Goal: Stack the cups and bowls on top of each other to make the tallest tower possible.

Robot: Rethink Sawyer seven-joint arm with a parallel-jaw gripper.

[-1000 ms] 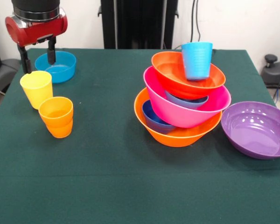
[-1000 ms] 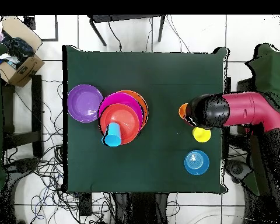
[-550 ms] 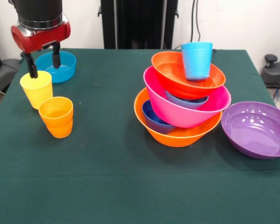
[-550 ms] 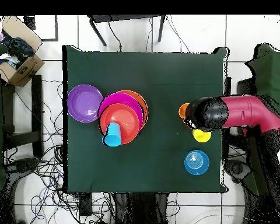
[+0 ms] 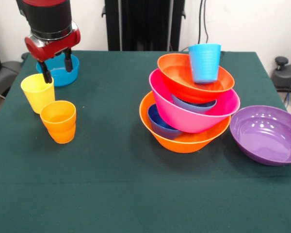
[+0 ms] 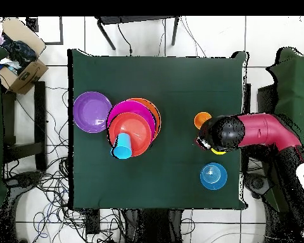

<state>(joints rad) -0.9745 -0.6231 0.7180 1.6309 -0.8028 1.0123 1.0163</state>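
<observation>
Fingers (image 5: 47,76) spread and empty: gripper (image 5: 57,70) hangs above the yellow cup (image 5: 38,92), one finger near its rim. We judge the cup is the next pick; we should straddle the wall squarely and close gently, since thin smooth plastic slips. Orange cup (image 5: 58,121), ridged, just beside it. Tower (image 5: 190,104): orange, pink and red-orange bowls, glossy, leaning, blue cup (image 5: 204,62) on top. Purple bowl (image 5: 267,134) near; blue bowl (image 5: 59,70) behind the gripper.

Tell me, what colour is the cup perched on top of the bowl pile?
Light blue cup; clearest in the front view.
</observation>
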